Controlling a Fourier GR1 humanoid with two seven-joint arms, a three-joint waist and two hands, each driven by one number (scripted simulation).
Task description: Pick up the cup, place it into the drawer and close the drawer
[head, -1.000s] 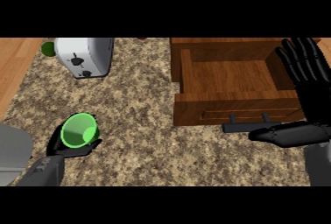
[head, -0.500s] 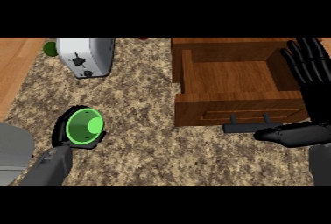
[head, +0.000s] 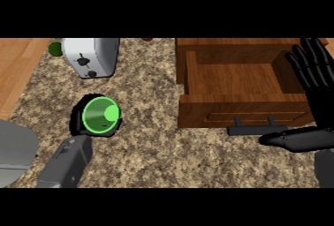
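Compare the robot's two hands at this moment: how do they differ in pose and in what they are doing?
The left hand is curled round the green cup; the right hand holds nothing. The left's fingers wrap the cup; the right's are straight, beside the open drawer. Both are black.

cup (head: 102, 115) in left hand above counter (head: 163, 150), left of open drawer (head: 243, 88), toaster (head: 91, 56) behind cup

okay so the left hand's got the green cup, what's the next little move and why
Probably carry the green cup rightward toward the open drawer. The left hand is curled round the cup, well left of the drawer over the counter, and nothing shows inside the drawer.
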